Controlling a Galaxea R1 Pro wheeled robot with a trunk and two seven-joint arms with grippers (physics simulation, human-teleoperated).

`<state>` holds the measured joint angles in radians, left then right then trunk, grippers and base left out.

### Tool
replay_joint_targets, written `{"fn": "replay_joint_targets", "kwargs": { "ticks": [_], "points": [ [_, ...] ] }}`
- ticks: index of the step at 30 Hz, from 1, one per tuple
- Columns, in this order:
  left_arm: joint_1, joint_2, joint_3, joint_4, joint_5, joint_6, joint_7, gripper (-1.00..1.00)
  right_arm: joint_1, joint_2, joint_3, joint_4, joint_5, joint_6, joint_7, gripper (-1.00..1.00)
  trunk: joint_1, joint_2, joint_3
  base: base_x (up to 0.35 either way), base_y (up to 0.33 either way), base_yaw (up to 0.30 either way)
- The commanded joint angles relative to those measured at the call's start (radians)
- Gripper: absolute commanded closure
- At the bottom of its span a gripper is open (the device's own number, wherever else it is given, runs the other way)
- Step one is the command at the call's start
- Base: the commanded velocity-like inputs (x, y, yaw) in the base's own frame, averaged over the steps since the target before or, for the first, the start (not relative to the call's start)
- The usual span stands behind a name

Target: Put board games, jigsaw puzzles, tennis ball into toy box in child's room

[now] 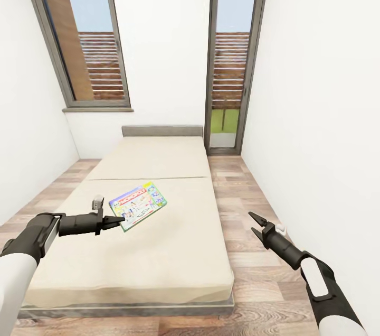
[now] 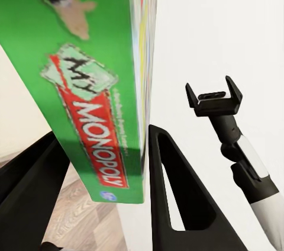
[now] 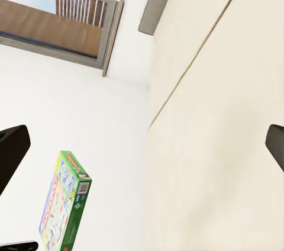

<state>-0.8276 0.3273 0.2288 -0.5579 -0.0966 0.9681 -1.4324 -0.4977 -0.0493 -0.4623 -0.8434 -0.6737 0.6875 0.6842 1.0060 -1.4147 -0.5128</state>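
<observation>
A board game [image 1: 138, 205], a flat Monopoly box with a pale colourful face and green edges, hangs tilted just above the beige bed [image 1: 158, 262]. My left gripper [image 1: 119, 220] is shut on its near corner. The left wrist view shows the box's green edge [image 2: 89, 85] clamped between the black fingers [image 2: 177, 198]. My right gripper [image 1: 254, 223] stands open and empty over the floor to the right of the bed, and it is also seen across the room [image 2: 213, 94]. The right wrist view shows the box [image 3: 65, 209] beside the mattress [image 3: 225, 115]. The table and toy box are out of view.
The bed has a low grey headboard [image 1: 162, 130] against the far wall. Two tall grey-framed windows [image 1: 89, 35] [image 1: 232, 61] stand behind it. White walls close in on both sides. Strips of wood-plank floor [image 1: 248, 198] run along each side of the bed.
</observation>
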Motion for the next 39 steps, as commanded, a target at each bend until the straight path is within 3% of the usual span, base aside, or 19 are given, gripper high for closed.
{"fn": "replay_joint_targets", "kwargs": {
  "ticks": [1, 39],
  "points": [
    [-0.001, -0.001, 0.004, 0.0, -0.011, 0.01, -0.008, 1.0, -0.001, 0.0, -0.002, 0.001, -0.003, 0.007, 0.001, -1.0, -0.004, 0.007, 0.002, 0.0, 0.0, 0.0],
    [-0.001, -0.002, 0.001, 0.0, -0.01, 0.01, -0.008, 1.0, -0.001, -0.004, -0.004, 0.002, -0.004, 0.006, 0.0, -1.0, -0.15, 0.273, 0.121, 0.0, 0.0, 0.0]
  ]
}}
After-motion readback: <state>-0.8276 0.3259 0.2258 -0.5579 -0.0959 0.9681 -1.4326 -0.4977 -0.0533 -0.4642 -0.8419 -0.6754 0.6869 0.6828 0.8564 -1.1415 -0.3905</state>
